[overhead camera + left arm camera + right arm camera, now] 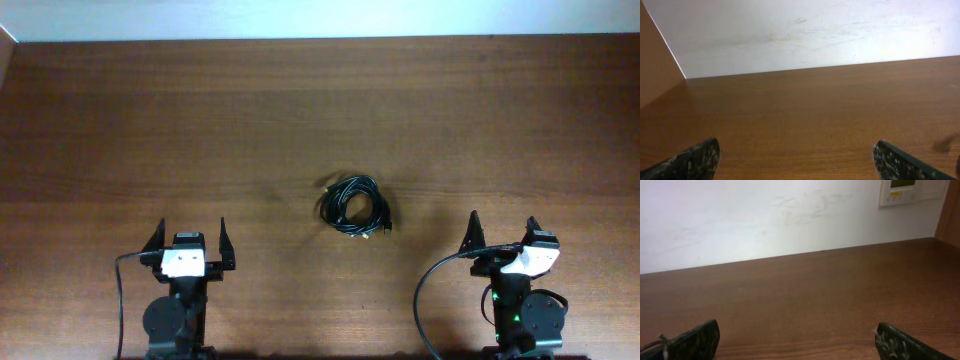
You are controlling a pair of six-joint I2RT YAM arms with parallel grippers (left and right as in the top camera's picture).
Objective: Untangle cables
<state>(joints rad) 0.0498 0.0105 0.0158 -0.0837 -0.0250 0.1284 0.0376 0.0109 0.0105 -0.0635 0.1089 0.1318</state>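
Overhead, lying coiled in one tight bundle midway across the bench: the cables, between and about level with the tips of left tool and right tool. Running slightly longer far-left to near-right, plug ends apparently poking out near-right. Hanging back at the near edge, both spreading wide, pinching nothing, likely readying a reach.

Office-like room, wooden table, wall thermostat
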